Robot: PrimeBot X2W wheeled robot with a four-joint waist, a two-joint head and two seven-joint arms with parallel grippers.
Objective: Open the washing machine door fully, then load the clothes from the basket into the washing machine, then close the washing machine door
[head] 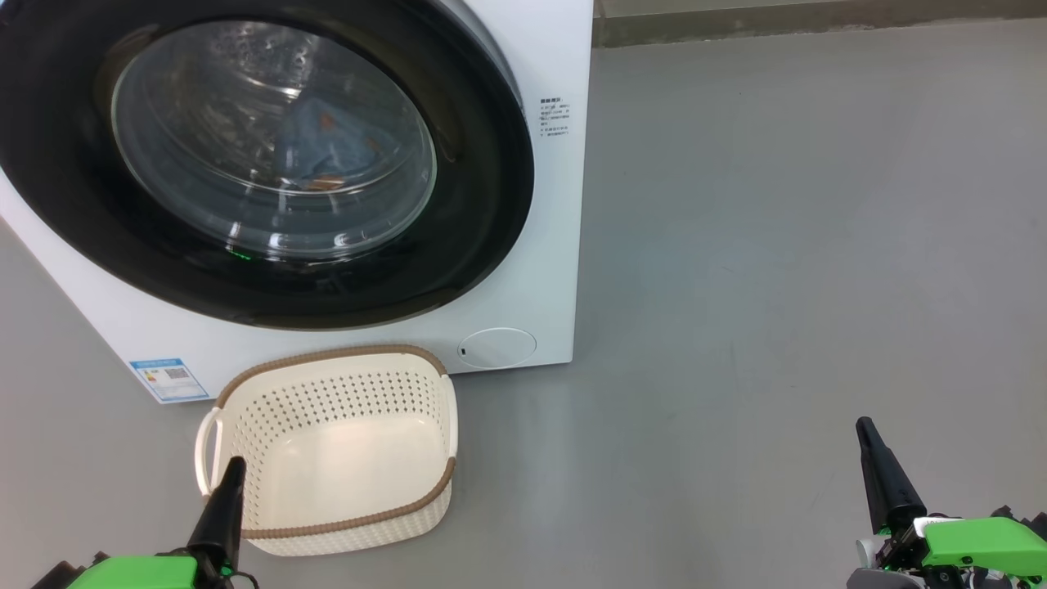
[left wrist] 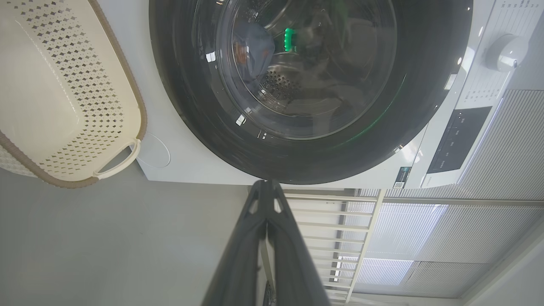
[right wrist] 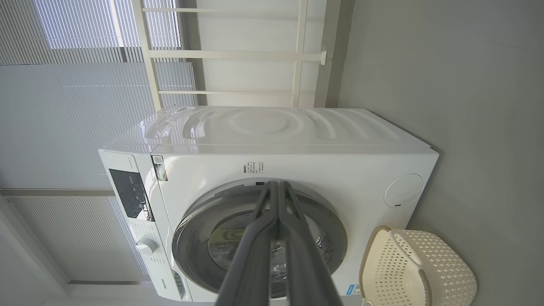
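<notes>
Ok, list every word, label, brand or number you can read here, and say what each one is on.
Nothing can be quoted; all print is too small or blurred.
On the washing machine front, the printed lines: unreadable.
At its lower corner, the blue label sticker: unreadable.
On the control panel, the markings: unreadable.
Near that panel, the code sticker: unreadable.
On the basket: no text.

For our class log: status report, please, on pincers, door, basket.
Left pincer, right pincer shut, empty. Washing machine door closed, clothes behind glass. Basket empty. Nothing blocking.
</notes>
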